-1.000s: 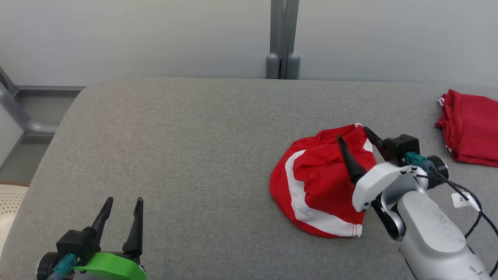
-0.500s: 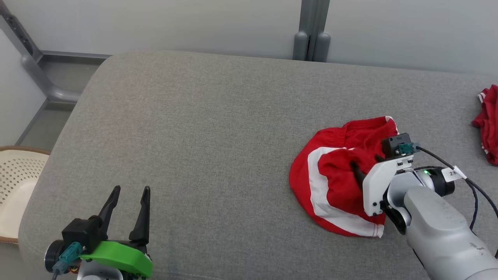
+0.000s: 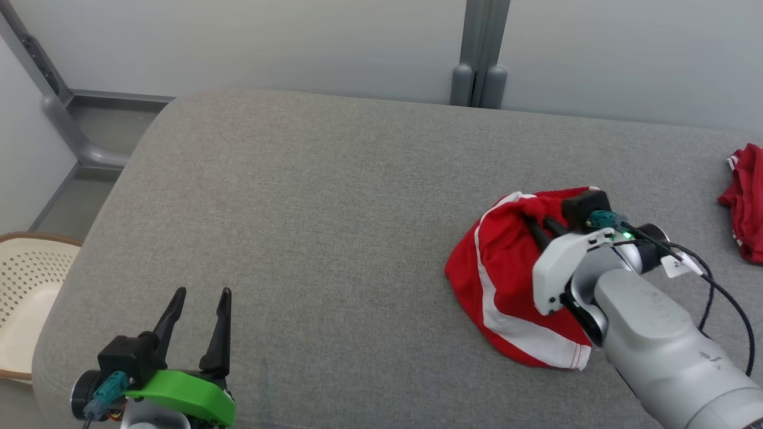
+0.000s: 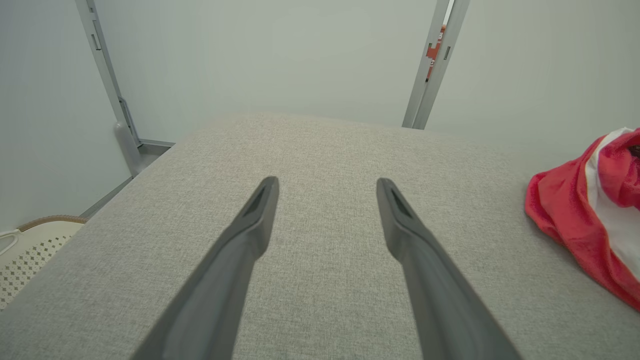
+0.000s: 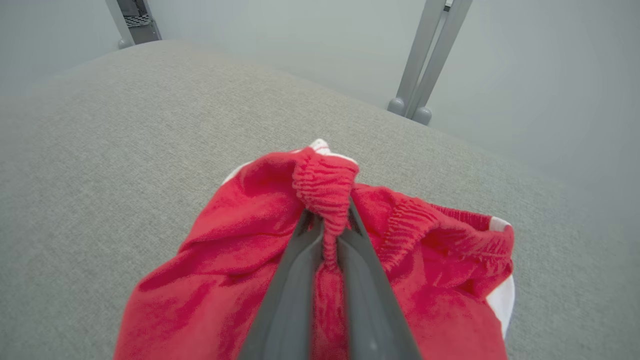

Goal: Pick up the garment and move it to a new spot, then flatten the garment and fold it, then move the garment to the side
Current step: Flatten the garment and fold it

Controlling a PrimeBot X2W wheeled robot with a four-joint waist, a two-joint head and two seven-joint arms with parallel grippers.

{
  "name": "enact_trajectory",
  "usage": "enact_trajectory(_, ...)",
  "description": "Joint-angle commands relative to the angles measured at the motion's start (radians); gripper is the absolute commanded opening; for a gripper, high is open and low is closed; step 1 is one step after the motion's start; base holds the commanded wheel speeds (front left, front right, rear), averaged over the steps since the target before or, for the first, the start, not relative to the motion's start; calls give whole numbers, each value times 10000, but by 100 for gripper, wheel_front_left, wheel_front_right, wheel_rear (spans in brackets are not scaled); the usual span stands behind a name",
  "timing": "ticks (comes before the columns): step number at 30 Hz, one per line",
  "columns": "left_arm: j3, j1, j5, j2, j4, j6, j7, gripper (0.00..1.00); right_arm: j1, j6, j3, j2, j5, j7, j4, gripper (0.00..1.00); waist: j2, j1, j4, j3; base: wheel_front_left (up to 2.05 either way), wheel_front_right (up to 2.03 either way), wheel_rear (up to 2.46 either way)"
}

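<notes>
The garment (image 3: 506,280) is a pair of red shorts with white stripes, lying crumpled on the right part of the grey padded table (image 3: 334,208). My right gripper (image 3: 535,220) is shut on the garment's ribbed waistband (image 5: 325,185), which bunches up between the two dark fingers (image 5: 295,265). The cloth around the grip is gathered into folds. My left gripper (image 3: 199,295) stands open near the front left of the table, with nothing between its fingers (image 4: 250,225). The garment (image 4: 590,210) shows at the far right of the left wrist view.
Another red garment (image 3: 742,202) lies at the table's far right edge. A cream perforated basket (image 3: 24,298) stands beside the table's left edge. A grey post (image 3: 480,53) rises behind the table against the pale wall.
My right gripper came down into the garment and shut on its waistband, gathering the cloth between its fingers. The head camera has shifted. The left gripper has stayed open and still.
</notes>
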Motion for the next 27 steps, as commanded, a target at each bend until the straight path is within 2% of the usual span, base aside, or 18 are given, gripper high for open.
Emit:
enact_trajectory(1,-2,94,30,-19,25,-37,-24,100,-286,-19,257,156,-226,-247,-109,0,0,0,-11,-120,0,0,0)
enact_trajectory(7,-78,169,57,-108,7,-37,-25,100,-778,-17,1414,1146,-451,-732,-519,0,0,0,122,-227,0,0,0)
enact_trajectory(13,-279,164,35,-210,100,-37,-24,100,-282,-17,3131,1619,46,-805,-687,0,0,0,378,-260,0,0,0)
enact_trajectory(14,-304,159,32,-218,124,-38,-24,100,-195,-19,3413,1643,219,-812,-700,46,0,0,404,-267,0,0,0)
enact_trajectory(15,-316,158,27,-221,140,-37,-25,100,-149,-19,3603,1649,370,-819,-714,100,0,0,421,-273,0,0,0)
enact_trajectory(19,-243,226,3,-195,234,-37,-24,100,-118,-19,3901,1658,915,-840,-715,100,0,0,341,-360,0,0,0)
enact_trajectory(23,-27,329,86,-154,201,-37,-24,100,-280,-19,3162,1507,994,-841,-1038,100,0,0,31,-460,0,0,0)
enact_trajectory(27,149,432,185,-197,135,-37,-24,100,112,-17,2057,884,657,-837,-1648,100,0,0,-299,-561,0,0,0)
